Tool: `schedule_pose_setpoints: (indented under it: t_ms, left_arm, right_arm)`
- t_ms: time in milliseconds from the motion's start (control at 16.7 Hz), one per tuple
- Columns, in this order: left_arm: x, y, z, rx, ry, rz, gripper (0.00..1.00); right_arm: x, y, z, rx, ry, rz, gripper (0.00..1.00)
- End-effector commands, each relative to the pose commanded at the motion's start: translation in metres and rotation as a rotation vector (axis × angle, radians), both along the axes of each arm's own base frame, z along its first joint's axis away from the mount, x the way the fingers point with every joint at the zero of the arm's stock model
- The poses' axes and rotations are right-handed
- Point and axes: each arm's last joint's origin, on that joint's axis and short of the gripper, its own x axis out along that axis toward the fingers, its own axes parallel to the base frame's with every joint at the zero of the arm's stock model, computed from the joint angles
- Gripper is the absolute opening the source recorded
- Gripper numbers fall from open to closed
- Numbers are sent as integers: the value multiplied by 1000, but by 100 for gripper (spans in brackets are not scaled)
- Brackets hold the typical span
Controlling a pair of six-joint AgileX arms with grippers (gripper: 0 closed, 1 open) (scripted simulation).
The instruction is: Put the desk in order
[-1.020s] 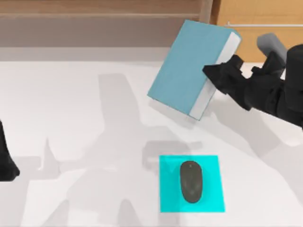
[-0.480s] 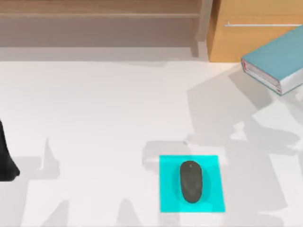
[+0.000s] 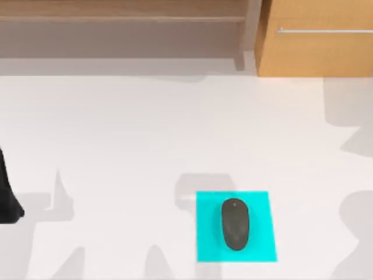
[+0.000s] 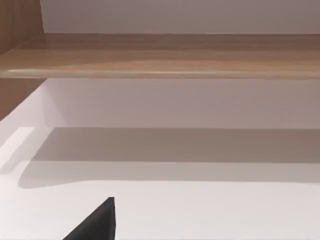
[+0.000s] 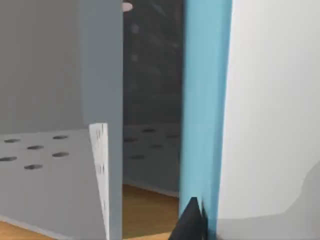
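White bench (image 3: 134, 134) spreads across the top view, brown shelf (image 3: 116, 23) along its far edge and the light-wood drawer unit (image 3: 317, 41) at far right. Half a second ago a blue book lay at the right edge by the drawer unit; now it is gone from above, and only shadows fall there. A dark mouse (image 3: 235, 224) sits on the cyan mat (image 3: 207, 233), unmoved. My left arm (image 3: 7, 198) is parked at the left edge. The right wrist view shows a blue book (image 5: 205, 110) edge close against a dark claw fingertip (image 5: 189, 222); whether that claw clamps it I cannot tell.
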Motion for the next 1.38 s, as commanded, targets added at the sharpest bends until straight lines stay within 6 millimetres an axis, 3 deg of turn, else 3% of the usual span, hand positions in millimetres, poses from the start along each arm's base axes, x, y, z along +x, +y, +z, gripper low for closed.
schedule_pose_setpoints:
  t_ms: [240, 660, 1020, 1260, 1380]
  left_arm:
    - [0, 0, 0, 0, 0, 0, 100]
    - [0, 0, 0, 0, 0, 0, 100]
    - [0, 0, 0, 0, 0, 0, 100]
    - [0, 0, 0, 0, 0, 0, 100]
    - [0, 0, 0, 0, 0, 0, 100]
  right_arm:
    - [15, -21, -11, 36, 5, -48, 0]
    - [17, -19, -13, 40, 9, -43, 0]
    - [42, -21, -16, 37, 4, -46, 0]
    - [46, -22, -17, 38, 7, -50, 0]
    - [46, -22, -17, 38, 7, -50, 15]
